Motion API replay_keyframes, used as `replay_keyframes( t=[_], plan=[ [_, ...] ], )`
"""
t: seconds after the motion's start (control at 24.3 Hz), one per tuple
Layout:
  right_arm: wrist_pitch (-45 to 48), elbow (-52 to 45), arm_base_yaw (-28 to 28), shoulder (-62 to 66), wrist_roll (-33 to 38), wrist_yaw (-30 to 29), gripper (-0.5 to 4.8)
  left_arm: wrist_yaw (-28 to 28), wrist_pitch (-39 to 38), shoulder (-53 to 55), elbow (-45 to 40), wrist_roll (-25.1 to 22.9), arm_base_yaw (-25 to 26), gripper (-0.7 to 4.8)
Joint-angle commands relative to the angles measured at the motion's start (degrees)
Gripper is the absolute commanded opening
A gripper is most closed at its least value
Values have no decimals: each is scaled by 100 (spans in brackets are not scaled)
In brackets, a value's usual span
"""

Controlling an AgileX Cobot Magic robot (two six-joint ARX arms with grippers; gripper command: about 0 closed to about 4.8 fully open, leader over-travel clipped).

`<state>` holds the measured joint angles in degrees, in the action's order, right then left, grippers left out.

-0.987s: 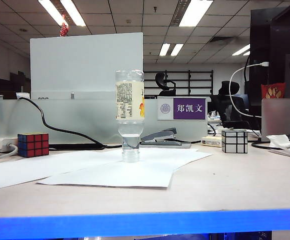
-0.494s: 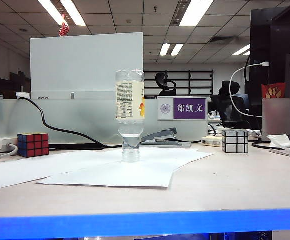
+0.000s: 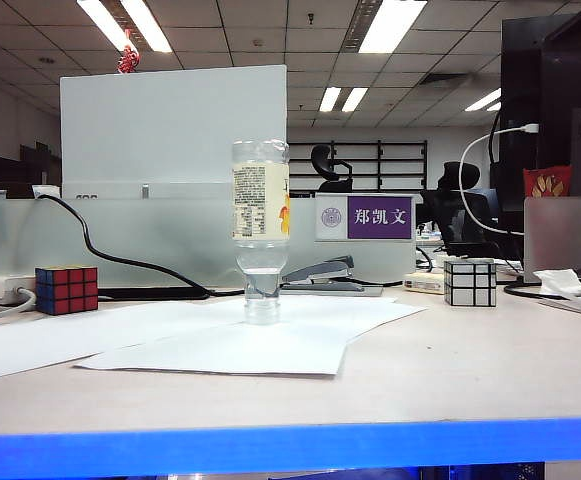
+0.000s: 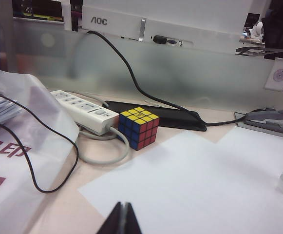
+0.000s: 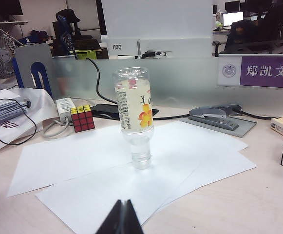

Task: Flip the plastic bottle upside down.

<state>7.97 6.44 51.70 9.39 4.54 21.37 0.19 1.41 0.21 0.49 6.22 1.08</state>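
Bottle first — I see the plastic bottle standing cap-down on the white paper sheets, untouched. My left gripper and right gripper both sit pinched closed and empty, well apart from the bottle.

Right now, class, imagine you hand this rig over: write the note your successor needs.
Left claw: shut, empty, pulled back near the colour cube.
Right claw: shut, empty, facing the plastic bottle from the near side.
Bottle: stands cap-down on the white paper sheets, mid-table, untouched by either claw.
Done: the flip.
Left: nothing apparent; keep clear of the bottle.
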Motion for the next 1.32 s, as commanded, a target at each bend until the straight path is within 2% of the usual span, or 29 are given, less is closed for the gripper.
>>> replay_keyframes(
  t=[0.04, 1.32],
  plan=[
    [63, 15, 2, -11, 15, -11, 9, -26, 59, -9, 4, -26, 9, -3],
    [63, 15, 2, -11, 15, -11, 9, -39, 133, -9, 4, -693, 9, -3]
  ],
)
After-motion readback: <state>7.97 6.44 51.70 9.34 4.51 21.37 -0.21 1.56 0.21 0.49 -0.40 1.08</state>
